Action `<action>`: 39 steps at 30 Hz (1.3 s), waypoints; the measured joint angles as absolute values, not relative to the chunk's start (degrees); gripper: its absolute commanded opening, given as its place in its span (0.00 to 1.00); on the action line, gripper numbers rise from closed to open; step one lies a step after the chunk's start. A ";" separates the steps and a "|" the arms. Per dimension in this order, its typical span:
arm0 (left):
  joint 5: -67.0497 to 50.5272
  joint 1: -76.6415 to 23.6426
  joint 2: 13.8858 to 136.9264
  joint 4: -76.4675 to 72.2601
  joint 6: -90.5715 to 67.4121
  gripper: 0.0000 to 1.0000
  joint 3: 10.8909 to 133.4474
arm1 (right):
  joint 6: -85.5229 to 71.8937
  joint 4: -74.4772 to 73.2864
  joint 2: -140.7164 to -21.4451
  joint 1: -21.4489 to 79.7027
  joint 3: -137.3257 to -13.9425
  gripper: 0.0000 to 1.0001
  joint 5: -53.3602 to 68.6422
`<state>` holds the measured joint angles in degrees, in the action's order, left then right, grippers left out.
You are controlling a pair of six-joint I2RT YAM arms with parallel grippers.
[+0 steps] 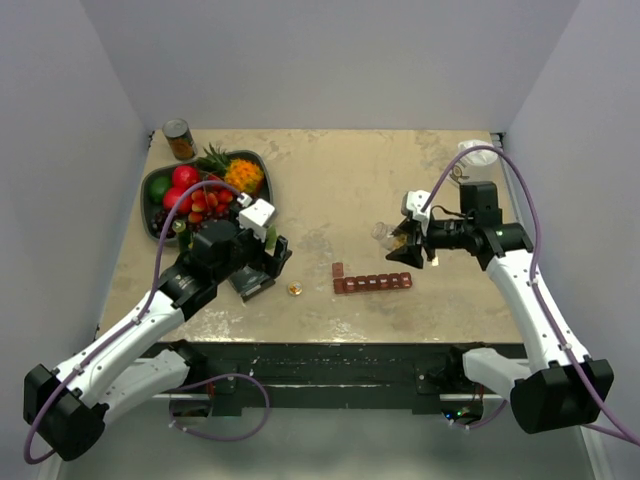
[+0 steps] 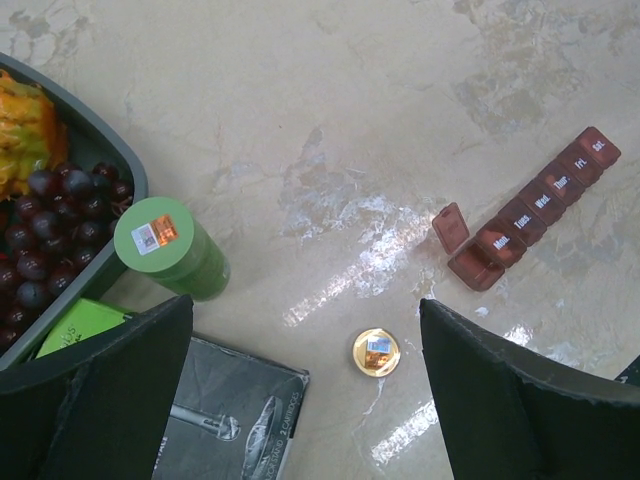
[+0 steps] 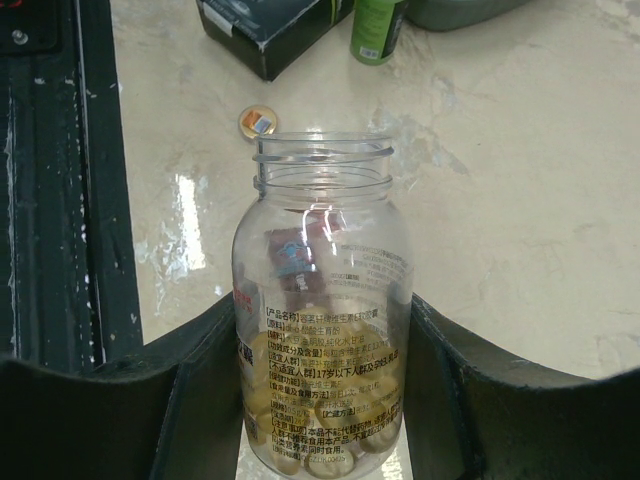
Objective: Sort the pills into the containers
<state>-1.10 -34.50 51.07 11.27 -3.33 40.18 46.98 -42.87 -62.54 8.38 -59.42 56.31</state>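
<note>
My right gripper point(image 3: 322, 335) is shut on a clear, uncapped bottle point(image 3: 322, 300), whose mouth points away from the wrist camera. Golden pills point(image 3: 330, 405) lie heaped at the bottle's closed end, between the fingers. The containers point(image 1: 372, 284), a dark red strip of joined day-labelled compartments, lie on the table just below and in front of the bottle point(image 1: 384, 235); the leftmost lid point(image 2: 450, 226) stands open. My left gripper point(image 2: 305, 390) hangs open above the table, with the bottle's small gold cap point(image 2: 376, 352) lying on the surface between its fingers, untouched.
A grey fruit bowl point(image 1: 153, 196) with grapes sits at the back left, a tin can point(image 1: 179, 139) behind it. A green cylinder point(image 2: 170, 248) and a black box point(image 2: 225, 415) stand close to my left gripper. A white object point(image 1: 470, 155) lies back right.
</note>
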 measured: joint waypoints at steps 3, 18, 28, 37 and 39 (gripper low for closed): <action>-0.99 -34.50 50.72 11.33 -3.33 0.99 39.55 | 47.90 -42.92 -62.54 8.69 -57.43 0.04 55.96; 1.37 -34.50 50.68 11.68 -3.33 0.99 39.40 | 49.98 -41.12 -64.47 13.08 -51.96 0.04 50.39; 1.80 -34.50 51.88 11.79 -3.31 0.99 39.40 | 48.62 -36.53 -69.34 21.32 -50.52 0.04 42.76; 2.85 -34.50 52.25 12.16 -3.31 0.99 39.40 | 49.71 -36.93 -75.53 27.07 -50.65 0.04 35.31; 3.68 -34.50 52.25 12.27 -3.31 0.99 39.40 | 49.95 -37.19 -76.40 28.32 -50.65 0.04 33.85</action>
<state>3.68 -34.50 52.25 12.27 -3.31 39.40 49.95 -37.19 -76.40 28.32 -50.65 33.85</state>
